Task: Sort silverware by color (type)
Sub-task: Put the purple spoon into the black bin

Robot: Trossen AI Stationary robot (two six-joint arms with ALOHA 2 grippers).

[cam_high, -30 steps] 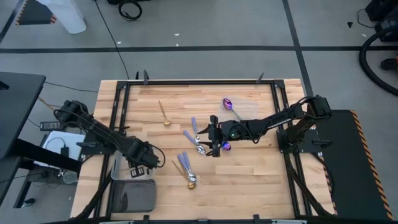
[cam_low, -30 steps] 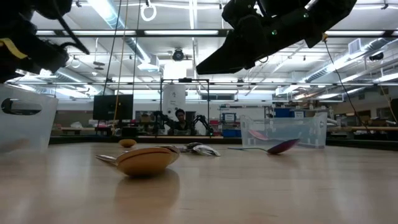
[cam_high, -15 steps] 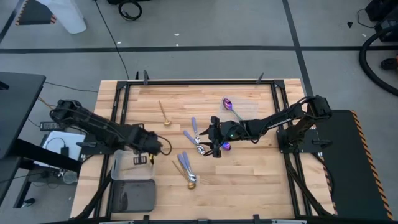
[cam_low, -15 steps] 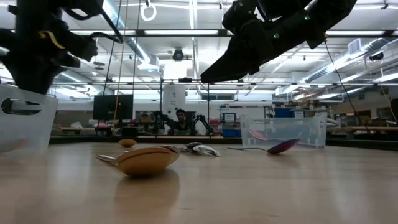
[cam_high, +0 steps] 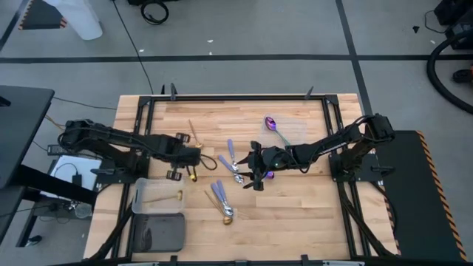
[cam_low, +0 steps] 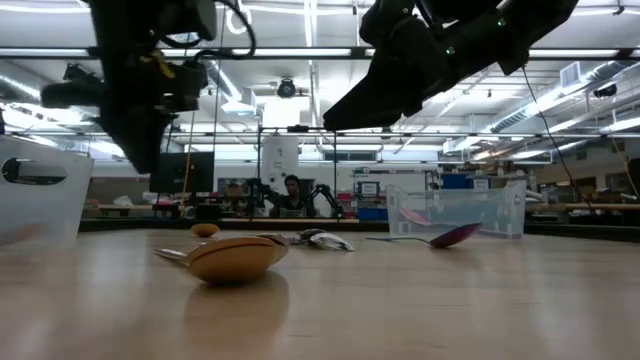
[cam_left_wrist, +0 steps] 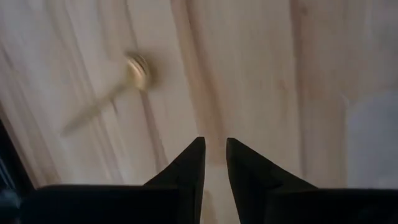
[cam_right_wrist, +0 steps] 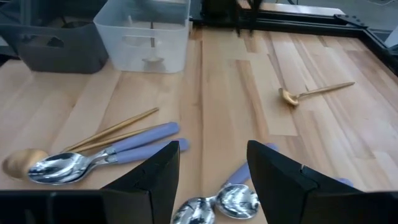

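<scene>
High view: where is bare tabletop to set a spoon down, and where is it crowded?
Bare: between the right gripper and the table's near edge, and between the gold spoon and the far rail. Crowded: lavender-handled spoons mid-table, beside the left gripper.

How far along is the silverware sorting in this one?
Done: one gold utensil lies in the clear container. In hand: nothing; the left gripper hovers empty near a loose gold spoon, the right gripper open above lavender-handled spoons. Left: those and the rest scattered on the table.
</scene>
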